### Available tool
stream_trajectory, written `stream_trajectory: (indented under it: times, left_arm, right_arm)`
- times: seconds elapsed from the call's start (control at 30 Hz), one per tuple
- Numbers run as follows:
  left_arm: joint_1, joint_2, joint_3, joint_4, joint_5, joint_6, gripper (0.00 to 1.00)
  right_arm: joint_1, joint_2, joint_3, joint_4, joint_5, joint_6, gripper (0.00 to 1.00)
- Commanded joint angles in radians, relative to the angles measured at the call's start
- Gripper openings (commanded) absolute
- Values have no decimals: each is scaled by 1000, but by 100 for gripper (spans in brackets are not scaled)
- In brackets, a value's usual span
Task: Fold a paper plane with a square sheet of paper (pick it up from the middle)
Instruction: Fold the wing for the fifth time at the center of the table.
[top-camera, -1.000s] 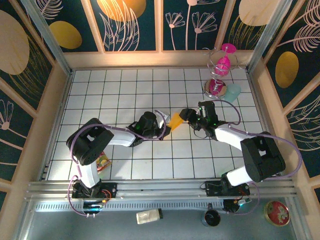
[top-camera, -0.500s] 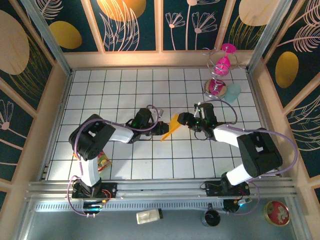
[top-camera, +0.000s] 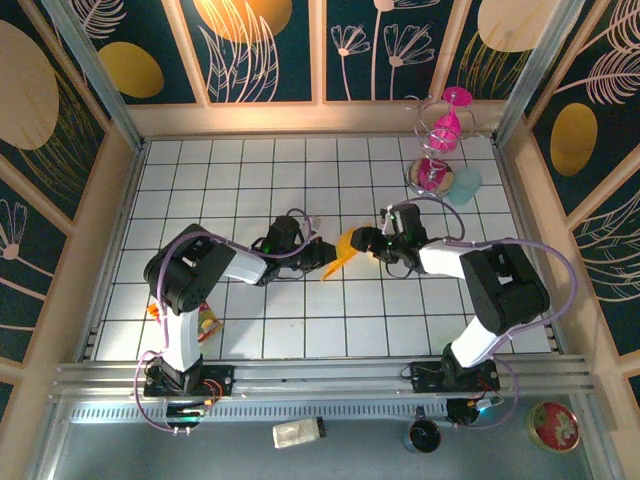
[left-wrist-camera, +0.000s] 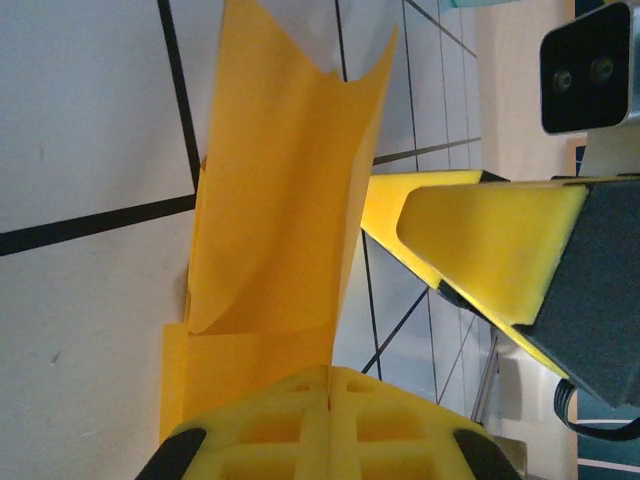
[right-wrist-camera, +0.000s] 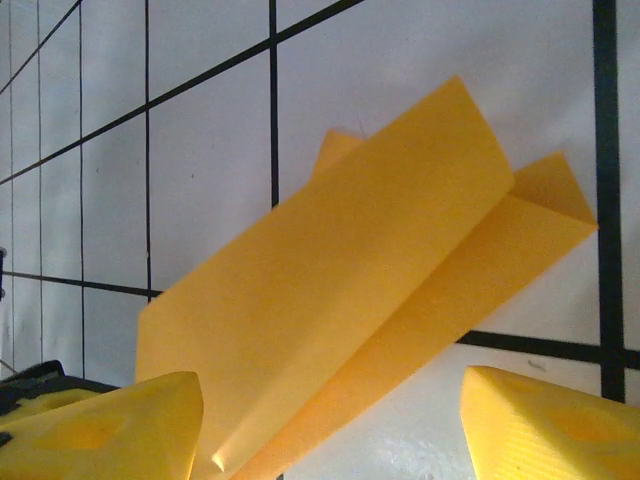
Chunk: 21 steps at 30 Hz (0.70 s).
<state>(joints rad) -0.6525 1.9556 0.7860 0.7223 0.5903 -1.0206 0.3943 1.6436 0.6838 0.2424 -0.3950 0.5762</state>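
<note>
While in left tool (left-wrist-camera: 330, 385), creased paper plane (left-wrist-camera: 275, 230).

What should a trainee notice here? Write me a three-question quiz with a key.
1. True or false: the left gripper is shut on the folded paper.
2. The right gripper is: A open, B shut on the paper, C shut and empty.
3. Nearer which arm's base does the snack packet lie?
Key: 1 true; 2 A; 3 left.

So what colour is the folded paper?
Plain orange-yellow folded paper; right wrist view shows it best.
</note>
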Motion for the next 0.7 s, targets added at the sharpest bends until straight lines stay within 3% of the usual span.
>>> stream_trajectory:
  times: [0.0, 0.5, 0.67]
  left_arm:
    - [7, 25, 8, 60, 26, -51, 0]
    - [10, 46, -1, 52, 20, -60, 0]
    - [10, 37, 2, 27, 8, -43, 8]
  right_arm:
    - [-1, 27, 37, -29, -10, -27, 69]
    - [65, 155, 147, -195, 183, -20, 66]
    - [84, 191, 174, -240, 234, -12, 64]
